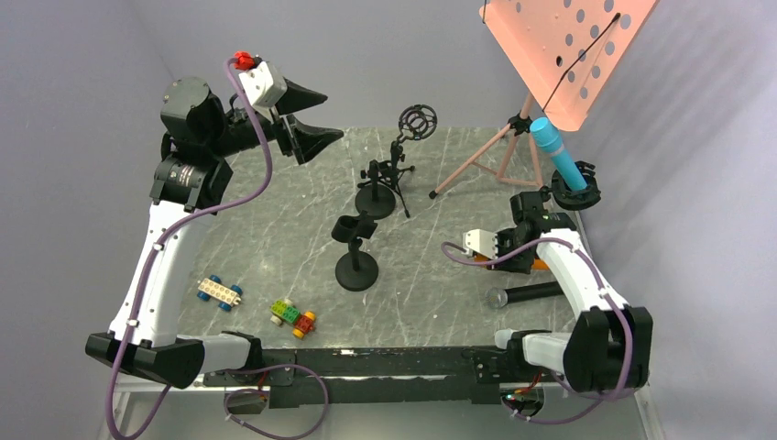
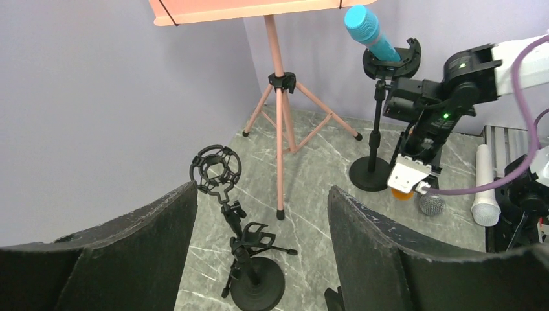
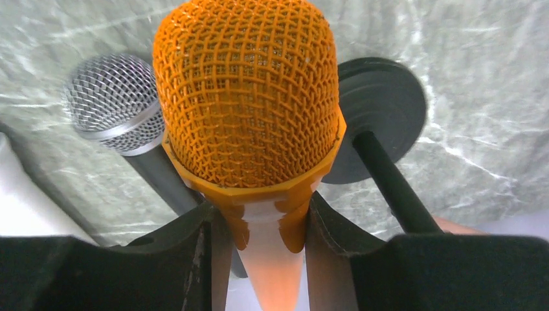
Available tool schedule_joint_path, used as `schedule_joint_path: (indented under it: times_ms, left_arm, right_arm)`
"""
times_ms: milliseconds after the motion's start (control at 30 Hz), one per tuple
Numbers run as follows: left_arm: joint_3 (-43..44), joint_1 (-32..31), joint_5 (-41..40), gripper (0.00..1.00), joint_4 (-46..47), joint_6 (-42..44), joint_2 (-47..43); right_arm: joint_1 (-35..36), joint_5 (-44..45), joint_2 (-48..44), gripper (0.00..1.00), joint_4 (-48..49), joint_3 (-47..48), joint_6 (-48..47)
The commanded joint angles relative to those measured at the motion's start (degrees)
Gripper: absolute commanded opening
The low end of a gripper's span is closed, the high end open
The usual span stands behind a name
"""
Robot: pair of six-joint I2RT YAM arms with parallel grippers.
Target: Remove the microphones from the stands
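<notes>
Four microphones are being listed: blue [image 1: 559, 151], orange [image 3: 249, 97], silver-headed [image 1: 527, 293], white [image 2: 484, 188]. Four microphone stands are being counted: two round-based [image 1: 355, 268] [image 1: 376, 202], one tripod [image 1: 417, 121], one holding blue [image 2: 369, 176]. One music stand [image 1: 568, 46] and two toy cars [image 1: 220, 292] [image 1: 293, 316] are being entered.

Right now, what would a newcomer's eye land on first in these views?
The orange microphone fills the right wrist view, clamped in the right gripper on the table's right side. Behind it, a blue microphone sits tilted in its ring holder under a large salmon music stand. The left gripper hangs open at the back left.
</notes>
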Motion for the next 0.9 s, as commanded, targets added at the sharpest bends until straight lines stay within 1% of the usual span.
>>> schedule_joint_path:
  times_ms: [0, 100, 233, 300, 333, 367, 433, 467, 567, 700, 733, 800, 867]
  left_arm:
    - [1.8, 0.2, 1.6, 0.77, 1.3, -0.1, -0.1]
    - [1.8, 0.2, 1.3, 0.77, 0.5, 0.7, -0.2]
    - [0.8, 0.2, -0.5, 0.79, -3.1, 3.2, -1.2]
    - [-0.1, 0.2, 0.1, 0.83, -7.8, 6.5, -1.5]
    - [-0.7, 0.2, 0.7, 0.85, -11.0, 9.0, -1.7]
    - [-1.5, 0.2, 1.2, 0.87, -14.0, 11.7, -1.9]
    - [-3.0, 0.2, 2.3, 0.88, -21.8, 18.9, -2.0]
    - [-3.7, 0.2, 2.5, 0.88, -24.9, 21.2, -2.0]
    - [-7.7, 0.1, 4.1, 0.88, -30.0, 25.6, -2.8]
    - [-13.9, -1.1, 6.1, 0.89, -30.2, 25.2, -4.3]
    - [-14.9, -1.9, 6.0, 0.88, -30.5, 25.4, -4.5]
    - [-16.8, -4.5, 5.5, 0.89, -31.2, 26.1, -4.9]
    - [-18.7, -7.3, 3.7, 0.89, -30.6, 26.1, -5.2]
  right_arm:
    - [-2.9, 4.0, 3.4, 0.00, 8.1, -3.6, -6.9]
    - [-5.0, 4.7, 6.7, 0.05, 12.6, -5.1, -7.8]
    - [-7.1, 5.7, 10.1, 0.19, 12.7, -5.6, -7.7]
    - [-7.9, 5.3, 10.0, 0.29, 11.3, -6.0, -8.5]
    - [-8.2, 4.9, 9.5, 0.36, 10.7, -6.5, -9.0]
    - [-8.4, 4.5, 8.7, 0.41, 10.2, -7.0, -9.5]
    - [-8.7, 3.7, 7.1, 0.49, 8.7, -7.7, -10.4]
    - [-8.7, 3.3, 6.5, 0.52, 7.8, -7.8, -10.5]
    - [-8.7, 1.4, 4.8, 0.61, 5.9, -7.4, -9.6]
    - [-8.7, -1.9, 2.6, 0.69, 3.4, -6.3, -8.2]
    - [-8.6, -2.9, 2.0, 0.70, 2.6, -5.8, -8.1]
    - [-8.5, -5.8, 0.5, 0.77, 0.6, -3.9, -7.7]
    - [-7.9, -8.1, -1.0, 0.81, -0.9, -2.0, -6.5]
